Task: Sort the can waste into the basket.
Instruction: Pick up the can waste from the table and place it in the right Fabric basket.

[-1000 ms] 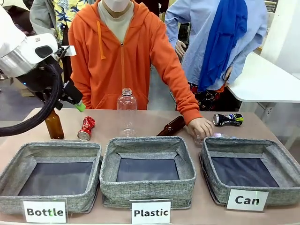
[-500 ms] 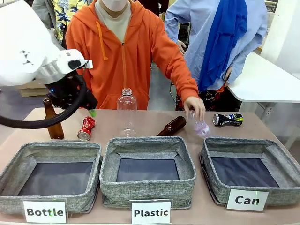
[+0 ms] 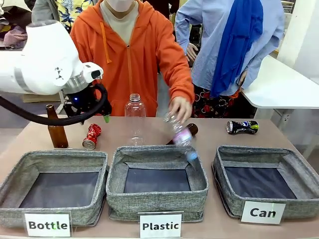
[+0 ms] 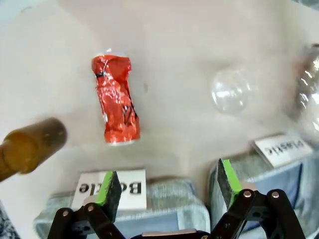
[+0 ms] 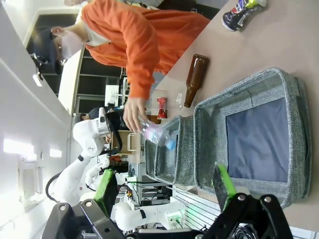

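Hovering over the red can, both pincers empty

Lying on its side on the table (image 3: 149, 130), the crushed red can (image 3: 91, 136) is at the left, just beyond the "Bottle" bin and beside an upright brown bottle (image 3: 57, 130). Its long axis runs from the robot's side toward the person, leaning slightly right, with the silver end facing the robot. In the left wrist view the red can (image 4: 115, 100) runs up and down the picture, silver end lowest, nearest the bins. The left pincer (image 4: 168, 174) hangs above it, jaws wide apart and holding nothing.

The dark can (image 3: 242, 127) also lies on its side, at the far right of the table, just behind the "Can" basket (image 3: 259, 151). Its long axis runs left to right across the table, silver end to the left, yellow-green marks at the right.

The right pincer (image 5: 164, 184) is spread wide and empty, with the "Can" basket (image 5: 300, 134) ahead of it.

The person's hand (image 3: 180, 107) holds a clear plastic bottle (image 3: 181, 135) over the "Plastic" bin.
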Motion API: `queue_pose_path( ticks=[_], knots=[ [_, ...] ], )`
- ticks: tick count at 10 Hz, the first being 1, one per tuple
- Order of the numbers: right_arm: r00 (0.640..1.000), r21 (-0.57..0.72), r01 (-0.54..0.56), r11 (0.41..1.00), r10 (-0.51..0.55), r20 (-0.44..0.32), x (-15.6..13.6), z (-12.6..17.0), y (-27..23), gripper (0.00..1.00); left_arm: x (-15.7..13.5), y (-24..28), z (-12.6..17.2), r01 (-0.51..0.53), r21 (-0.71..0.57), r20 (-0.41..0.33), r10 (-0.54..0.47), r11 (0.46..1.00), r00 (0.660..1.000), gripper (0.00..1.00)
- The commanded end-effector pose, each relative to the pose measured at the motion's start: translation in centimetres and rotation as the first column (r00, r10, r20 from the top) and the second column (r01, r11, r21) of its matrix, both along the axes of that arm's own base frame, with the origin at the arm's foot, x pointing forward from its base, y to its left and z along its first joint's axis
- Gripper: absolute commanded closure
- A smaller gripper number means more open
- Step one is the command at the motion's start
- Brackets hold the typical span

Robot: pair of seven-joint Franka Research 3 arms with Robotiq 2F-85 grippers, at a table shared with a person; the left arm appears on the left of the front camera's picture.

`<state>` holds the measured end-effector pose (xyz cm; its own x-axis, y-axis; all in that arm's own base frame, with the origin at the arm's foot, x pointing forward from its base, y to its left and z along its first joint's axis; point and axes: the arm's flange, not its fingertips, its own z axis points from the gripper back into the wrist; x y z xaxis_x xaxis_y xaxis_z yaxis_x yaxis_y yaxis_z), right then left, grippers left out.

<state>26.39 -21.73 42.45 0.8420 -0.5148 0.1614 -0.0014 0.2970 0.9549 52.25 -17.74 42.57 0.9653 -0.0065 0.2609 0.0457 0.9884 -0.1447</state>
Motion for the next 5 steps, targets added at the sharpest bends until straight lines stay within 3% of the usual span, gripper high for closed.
queue_pose_path(
  ticks=[1,5],
  knots=[
    [1.0,0.004,-0.002,1.0,0.002,0.021,0.0,0.2,-0.1,0.0,2.7,-1.5,-1.8,-0.107,0.037,0.002,0.107,0.994,0.994,0.0],
    [1.0,0.004,-0.002,1.0,0.002,0.021,0.0,0.2,-0.1,0.0,5.9,-1.7,-6.7,-0.23,0.083,-0.061,0.235,0.97,0.97,0.0]
  ],
)
